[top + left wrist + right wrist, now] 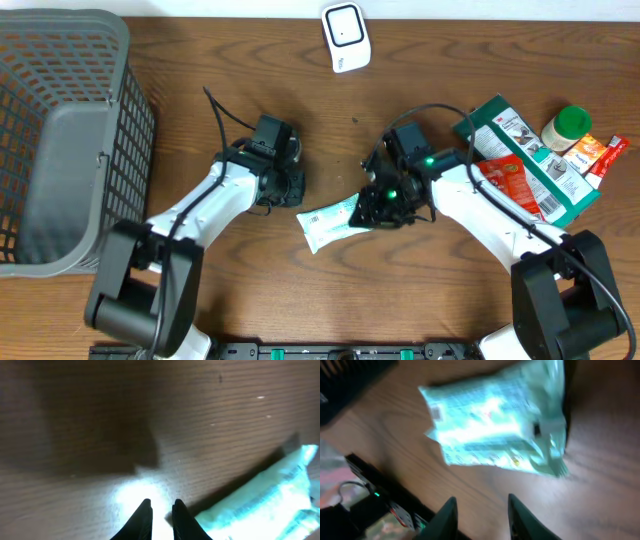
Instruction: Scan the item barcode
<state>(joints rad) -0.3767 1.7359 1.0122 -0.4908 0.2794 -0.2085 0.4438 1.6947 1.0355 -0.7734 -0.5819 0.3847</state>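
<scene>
The item is a pale green and white pouch (pixel 330 222) lying flat on the wooden table between the two arms. It shows at the right edge of the left wrist view as the pouch (pixel 260 502), and ahead of the fingers in the right wrist view as the pouch (pixel 495 420). No barcode can be made out in the blur. My left gripper (pixel 295 188) (pixel 161 505) hangs low over the wood just left of the pouch, barely open, nothing between its fingers. My right gripper (pixel 385 205) (pixel 481 501) is open and empty at the pouch's right end. A white scanner (pixel 345 37) stands at the table's far edge.
A grey mesh basket (pixel 60 140) fills the left side. At the right lie a green box (pixel 520 165), a red packet (pixel 503 175), a green-capped bottle (pixel 566 127) and an orange packet (pixel 592 155). The table's near edge and dark equipment (pixel 365 495) lie well away from the right gripper.
</scene>
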